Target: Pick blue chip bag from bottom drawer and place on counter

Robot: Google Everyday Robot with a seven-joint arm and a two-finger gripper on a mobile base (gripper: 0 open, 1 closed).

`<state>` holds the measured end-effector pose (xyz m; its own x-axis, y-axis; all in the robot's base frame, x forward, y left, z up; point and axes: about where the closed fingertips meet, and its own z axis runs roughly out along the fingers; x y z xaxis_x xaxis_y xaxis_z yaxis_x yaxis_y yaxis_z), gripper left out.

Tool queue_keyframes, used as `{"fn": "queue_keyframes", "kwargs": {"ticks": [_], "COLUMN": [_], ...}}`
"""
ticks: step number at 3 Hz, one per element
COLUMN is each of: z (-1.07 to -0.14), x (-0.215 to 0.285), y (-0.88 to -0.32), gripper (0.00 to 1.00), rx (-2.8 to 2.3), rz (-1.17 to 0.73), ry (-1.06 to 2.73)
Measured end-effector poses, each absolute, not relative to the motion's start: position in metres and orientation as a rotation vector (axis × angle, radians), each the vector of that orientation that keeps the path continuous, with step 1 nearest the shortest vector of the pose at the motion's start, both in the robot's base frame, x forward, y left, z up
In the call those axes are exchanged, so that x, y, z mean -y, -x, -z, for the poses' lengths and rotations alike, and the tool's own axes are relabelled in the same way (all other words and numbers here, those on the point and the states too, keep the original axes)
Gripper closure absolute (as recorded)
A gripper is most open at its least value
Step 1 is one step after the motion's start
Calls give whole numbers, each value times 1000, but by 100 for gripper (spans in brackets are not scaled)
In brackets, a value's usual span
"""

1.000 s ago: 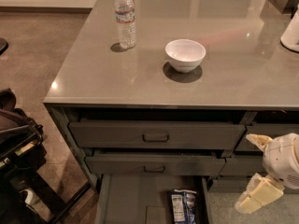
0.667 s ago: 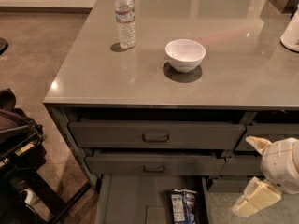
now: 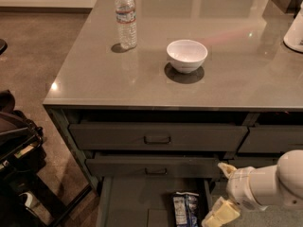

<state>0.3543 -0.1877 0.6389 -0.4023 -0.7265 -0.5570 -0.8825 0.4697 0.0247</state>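
Shifted left, my white gripper hangs, fingers wide, beside 1 crinkled dark-blue chip bag. I count 1 white bowl and 1 clear bottle on the glossy grey counter.

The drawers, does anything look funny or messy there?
The bottom drawer is pulled out, with a blue chip bag lying on its floor. The open gripper hangs just right of the bag. Nothing looks spilled or broken; the bottle and bowl stand upright on the counter.
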Motion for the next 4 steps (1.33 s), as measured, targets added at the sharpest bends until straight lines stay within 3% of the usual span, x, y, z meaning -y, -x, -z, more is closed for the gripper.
{"fn": "queue_keyframes", "kwargs": {"ticks": [2, 4], "z": [-586, -525], "x": [173, 188], "y": [-372, -378], "gripper": [0, 0], "rx": [-2246, -2267], "rz": [-503, -626], "ry": [1324, 1167]}}
